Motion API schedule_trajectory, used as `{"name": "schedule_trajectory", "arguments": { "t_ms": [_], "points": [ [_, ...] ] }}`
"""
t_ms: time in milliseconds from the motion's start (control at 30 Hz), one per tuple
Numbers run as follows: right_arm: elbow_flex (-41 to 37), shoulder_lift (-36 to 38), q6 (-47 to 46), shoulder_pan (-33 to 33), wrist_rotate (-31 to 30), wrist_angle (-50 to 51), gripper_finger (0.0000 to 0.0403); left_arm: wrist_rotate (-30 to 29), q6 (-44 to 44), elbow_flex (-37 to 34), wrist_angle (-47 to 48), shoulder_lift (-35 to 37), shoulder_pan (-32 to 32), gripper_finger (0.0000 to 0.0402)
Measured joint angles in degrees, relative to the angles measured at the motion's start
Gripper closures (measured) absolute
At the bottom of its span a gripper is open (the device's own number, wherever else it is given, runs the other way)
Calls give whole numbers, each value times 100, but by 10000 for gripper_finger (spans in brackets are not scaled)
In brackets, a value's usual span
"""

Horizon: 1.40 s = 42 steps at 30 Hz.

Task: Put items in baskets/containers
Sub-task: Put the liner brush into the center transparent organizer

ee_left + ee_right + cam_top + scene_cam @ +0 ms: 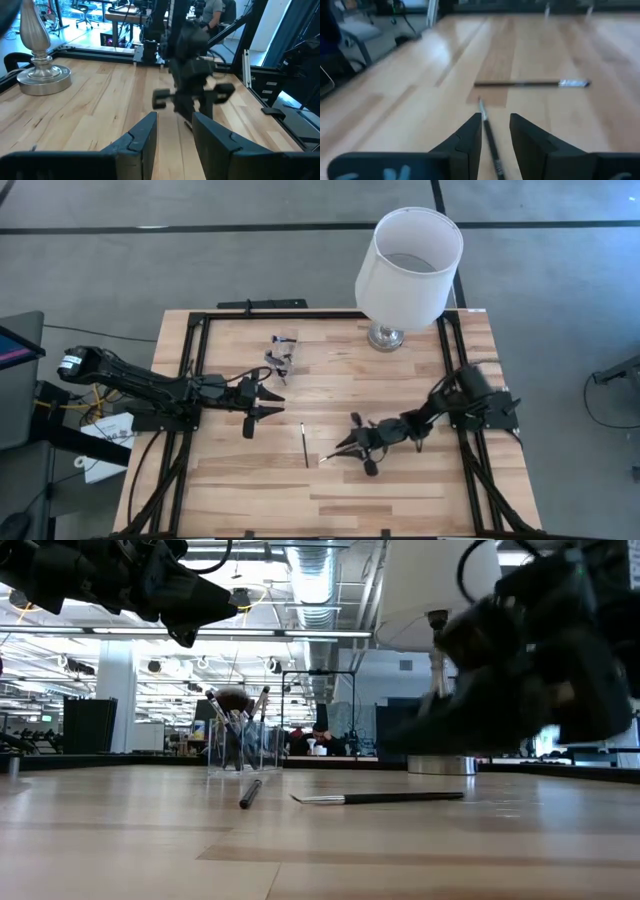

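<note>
Two brushes lie loose mid-worktop [230, 510]: brush [304, 444] and second brush [330, 457], which runs between the right hand's [345, 448] parted fingers, not clamped. Clear cup [281, 355] with brushes stands farther back. Left hand [272, 401] hovers near it, fingers apart, empty. Lamp [408, 265] at back.
</note>
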<state>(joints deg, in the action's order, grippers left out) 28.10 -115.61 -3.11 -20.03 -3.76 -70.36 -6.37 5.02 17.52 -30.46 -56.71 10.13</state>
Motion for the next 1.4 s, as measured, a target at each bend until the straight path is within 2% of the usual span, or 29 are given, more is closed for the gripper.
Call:
{"name": "schedule_trajectory", "arguments": {
  "t_ms": [167,367,467,633,767,933,1133,1400],
  "points": [
    [298,-614,61,-1,20,116,310,-2,0,0,0,0,0,280],
    [339,-805,227,98,92,151,312,-2,0,0,-3,0,0,280],
    [344,-764,187,165,218,449,329,-2,0,0,-14,0,0,280],
    [345,-772,-30,286,516,426,390,-2,0,0,-45,-2,0,280],
    [368,-798,-212,354,549,259,385,-2,0,0,-62,-2,0,280],
    [424,-414,-154,384,400,-15,397,42,292,0,-81,-2,0,280],
    [705,290,-79,633,-307,113,394,767,606,0,-56,-101,55,280],
    [1679,461,151,921,-399,-20,388,514,156,0,-303,-376,301,280]
  ]
}}
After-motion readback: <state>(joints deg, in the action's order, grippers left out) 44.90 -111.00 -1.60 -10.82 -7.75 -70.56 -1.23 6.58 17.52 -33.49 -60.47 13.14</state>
